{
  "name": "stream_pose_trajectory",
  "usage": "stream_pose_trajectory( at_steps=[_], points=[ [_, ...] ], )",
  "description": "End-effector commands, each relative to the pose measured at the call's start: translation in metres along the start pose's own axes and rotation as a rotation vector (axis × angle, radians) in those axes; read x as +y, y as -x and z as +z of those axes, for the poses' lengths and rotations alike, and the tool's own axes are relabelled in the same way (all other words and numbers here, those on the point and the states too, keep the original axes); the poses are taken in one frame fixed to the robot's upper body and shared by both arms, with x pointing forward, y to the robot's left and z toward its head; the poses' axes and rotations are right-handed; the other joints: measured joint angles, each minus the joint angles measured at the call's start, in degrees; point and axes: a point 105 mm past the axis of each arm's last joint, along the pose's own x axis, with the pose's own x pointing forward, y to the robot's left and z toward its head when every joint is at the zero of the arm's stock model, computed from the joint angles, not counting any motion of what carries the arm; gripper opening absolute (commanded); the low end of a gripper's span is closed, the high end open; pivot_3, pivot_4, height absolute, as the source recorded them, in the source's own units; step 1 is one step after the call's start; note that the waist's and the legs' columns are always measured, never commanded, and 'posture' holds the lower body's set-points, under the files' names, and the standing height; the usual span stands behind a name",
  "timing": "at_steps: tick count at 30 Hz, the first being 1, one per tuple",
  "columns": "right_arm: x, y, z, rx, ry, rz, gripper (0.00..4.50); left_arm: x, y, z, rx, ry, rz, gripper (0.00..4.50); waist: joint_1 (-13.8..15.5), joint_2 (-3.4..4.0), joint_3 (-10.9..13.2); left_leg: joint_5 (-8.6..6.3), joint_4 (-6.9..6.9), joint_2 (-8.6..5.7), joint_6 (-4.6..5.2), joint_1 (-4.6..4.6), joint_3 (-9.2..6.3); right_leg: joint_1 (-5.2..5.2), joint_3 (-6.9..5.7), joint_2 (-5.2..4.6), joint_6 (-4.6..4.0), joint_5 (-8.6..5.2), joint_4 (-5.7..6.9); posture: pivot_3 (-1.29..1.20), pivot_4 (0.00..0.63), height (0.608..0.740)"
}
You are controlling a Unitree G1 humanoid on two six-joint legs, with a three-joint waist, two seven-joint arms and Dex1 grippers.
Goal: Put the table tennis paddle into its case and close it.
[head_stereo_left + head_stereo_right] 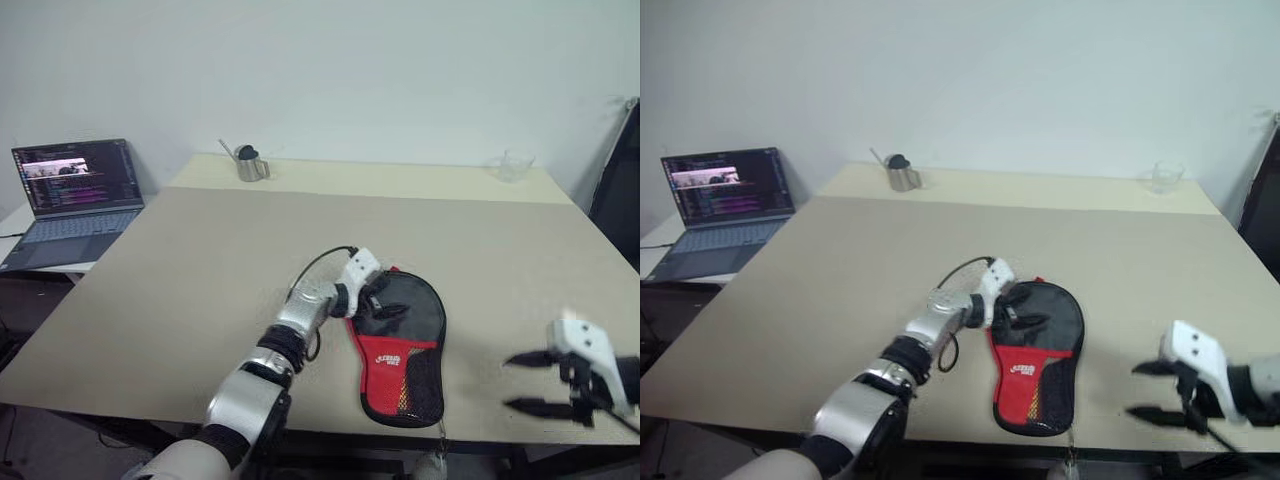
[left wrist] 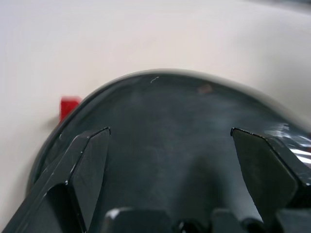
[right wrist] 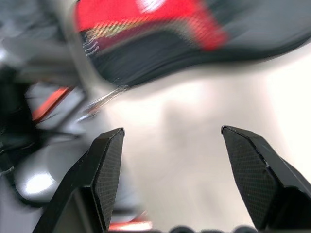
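The case (image 1: 402,345) lies flat near the table's (image 1: 200,270) front edge. The left gripper (image 1: 378,303) moves spread just over it; the right gripper (image 1: 528,383) hangs spread, empty, well apart.

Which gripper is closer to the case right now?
Left. The left gripper is open right over the case, at its rounded end; the right gripper is open and apart, off to its right.

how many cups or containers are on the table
2: a metal cup at the far left edge of the table, and a clear glass cup at the far right edge. None seems hidden.
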Motion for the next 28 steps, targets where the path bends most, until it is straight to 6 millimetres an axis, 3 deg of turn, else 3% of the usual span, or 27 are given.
stream_pose_trajectory(
  at_steps=[1, 6, 10, 16, 21, 28],
  points=[
    [-0.012, 0.007, 0.010, -0.020, 0.065, 0.003, 3.50, -0.006, 0.030, 0.049, -0.114, -0.083, -0.140, 4.35, 0.1, 0.03, 0.1, -0.01, -0.07, 0.01, -0.02, 0.00, 0.00, -0.01, 0.00, 0.03, 0.02, -0.02, 0.00, 0.00, 0.150, 0.740],
    [-0.041, 0.022, 0.017, -0.001, 0.129, -0.036, 3.50, 0.012, 0.116, 0.081, -0.055, -0.183, -0.108, 4.35, -0.1, 0.13, 0.2, -0.08, -0.22, 0.00, -0.13, 0.02, 0.02, -0.06, 0.03, 0.10, 0.02, -0.18, 0.04, 0.00, 0.150, 0.740],
    [-0.057, 0.037, 0.022, 0.005, 0.162, -0.061, 3.50, 0.015, 0.181, 0.101, 0.014, -0.234, -0.044, 4.35, -0.1, 0.20, 0.4, -0.08, -0.26, 0.05, -0.14, 0.04, 0.06, -0.10, 0.04, 0.13, 0.00, -0.20, 0.05, 0.00, 0.150, 0.740],
    [-0.060, 0.043, 0.031, 0.010, 0.201, -0.046, 3.50, 0.008, 0.256, 0.101, 0.130, -0.232, 0.075, 4.35, 0.0, 0.26, 0.5, -0.09, -0.25, 0.12, -0.16, 0.05, 0.10, -0.10, 0.03, 0.00, -0.01, -0.21, 0.03, 0.00, 0.150, 0.740],
    [-0.061, 0.048, 0.037, 0.014, 0.236, -0.051, 3.50, -0.005, 0.291, 0.099, 0.196, -0.203, 0.136, 4.35, 0.2, 0.39, 0.6, -0.09, -0.17, 0.15, -0.17, 0.07, 0.11, -0.12, 0.00, -0.27, -0.17, -0.30, 0.12, 0.00, 0.150, 0.740],
    [-0.063, 0.042, 0.034, 0.006, 0.237, -0.040, 3.50, -0.017, 0.302, 0.089, 0.222, -0.149, 0.153, 4.35, 0.2, 0.44, 0.6, -0.09, -0.15, 0.15, -0.17, 0.09, 0.21, -0.16, 0.05, -0.37, -0.42, -0.44, 0.21, 0.00, 0.150, 0.740]
  ],
)
